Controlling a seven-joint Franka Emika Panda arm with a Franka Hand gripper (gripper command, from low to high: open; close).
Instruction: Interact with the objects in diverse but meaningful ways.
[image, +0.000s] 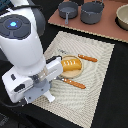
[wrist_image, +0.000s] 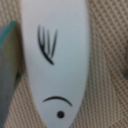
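Note:
A small white elongated piece (wrist_image: 57, 60) with black drawn marks fills the wrist view, lying on the woven tan placemat (wrist_image: 107, 50). My gripper (wrist_image: 65, 75) is right over it. One grey-green finger (wrist_image: 7, 80) stands at one side of the piece and a dark sliver of the other finger shows at the far side, so the jaws are apart. In the exterior view my gripper (image: 44, 92) hangs low over the placemat's (image: 97, 85) front corner at the exterior view's left. A golden-orange scored bread loaf (image: 71, 64) rests on a round tan plate (image: 73, 73) mid-mat.
Two pieces of wooden-handled cutlery lie beside the plate, one (image: 88, 58) behind it and one (image: 75, 83) in front. Two dark grey pots (image: 68, 9) (image: 92, 11) and a tan bowl (image: 123, 16) stand on a reddish board at the back.

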